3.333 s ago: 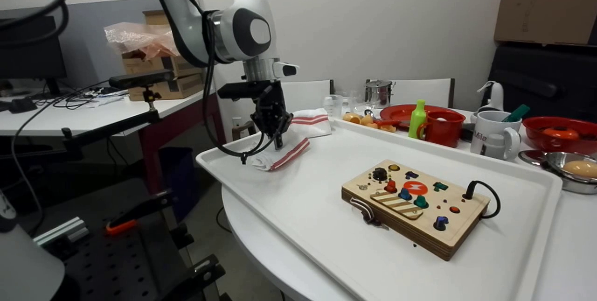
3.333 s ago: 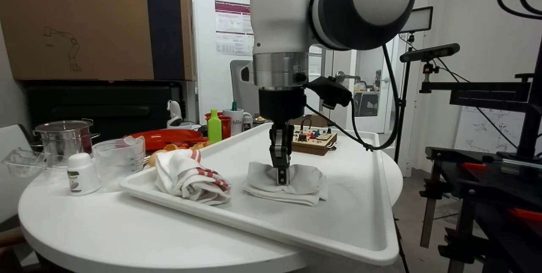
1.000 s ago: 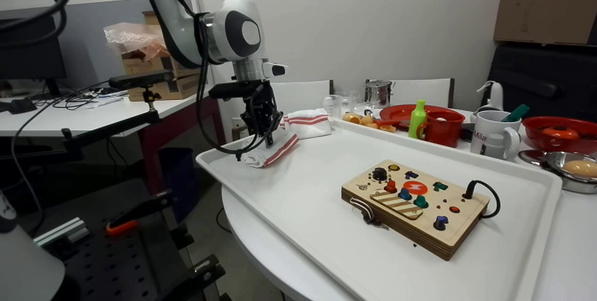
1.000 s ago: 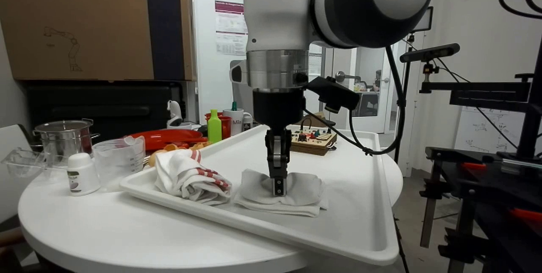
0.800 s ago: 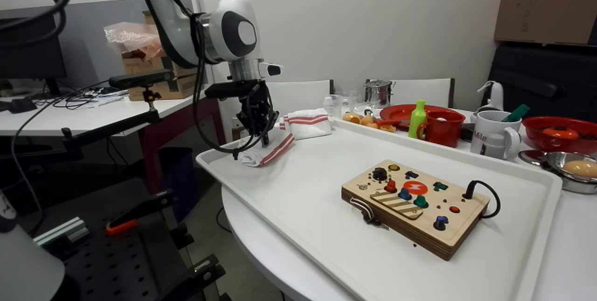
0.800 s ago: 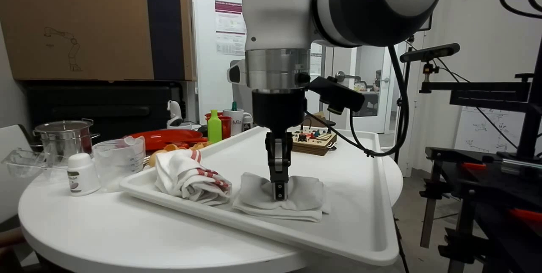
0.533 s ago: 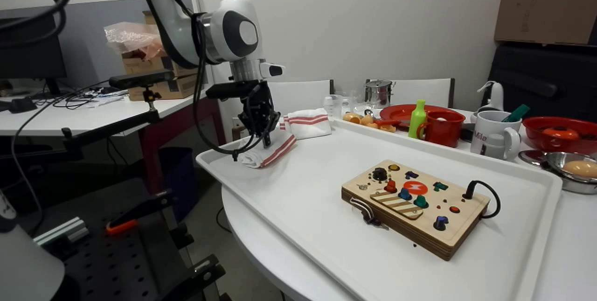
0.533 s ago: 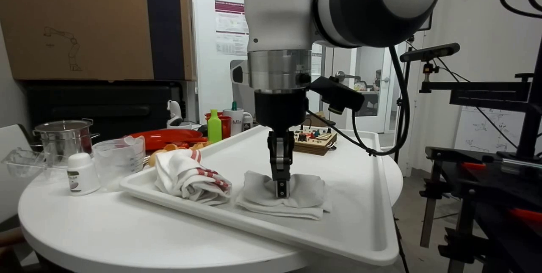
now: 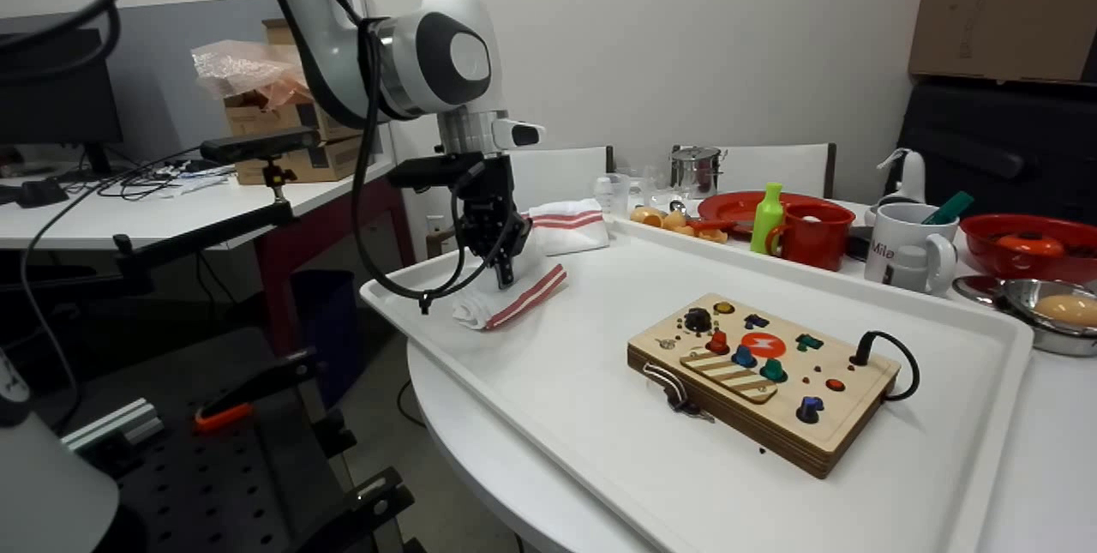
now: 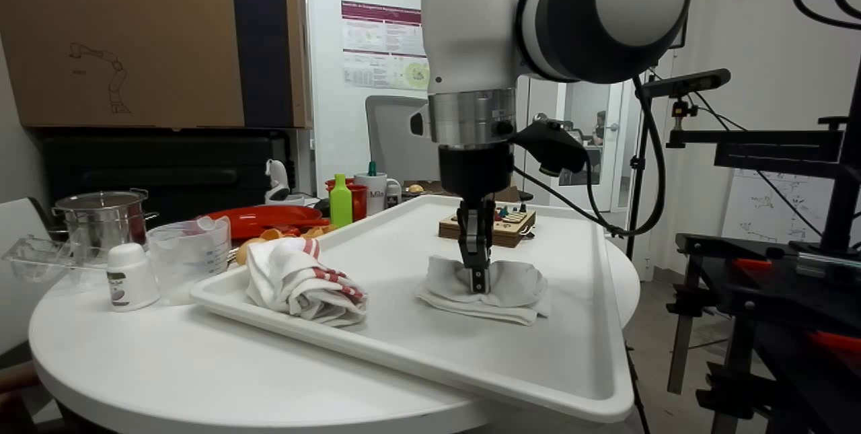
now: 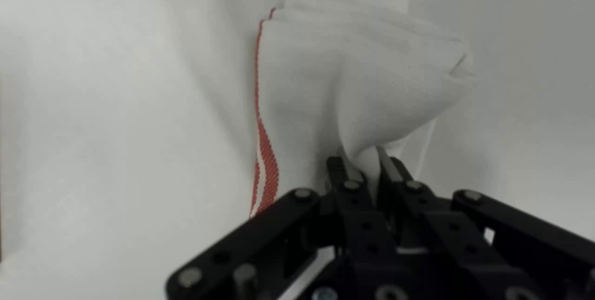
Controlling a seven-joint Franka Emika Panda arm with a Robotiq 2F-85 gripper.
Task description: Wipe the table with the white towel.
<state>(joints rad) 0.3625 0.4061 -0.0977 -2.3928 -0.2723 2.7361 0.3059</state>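
Worktop [image 9: 591, 339]: bears the wooden board [image 9: 784, 394]
White towel [image 11: 372, 86]: on worktop, well apart from board, striped edge facing it
Pincer [image 11: 365, 165]: directly above, clenched on a fold
Next stroke: likely toward board

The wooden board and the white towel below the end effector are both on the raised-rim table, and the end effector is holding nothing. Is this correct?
Not quite: the end effector is holding something. The wrist view shows it pinching a fold of the white towel. The wooden board and that towel are indeed on the table.
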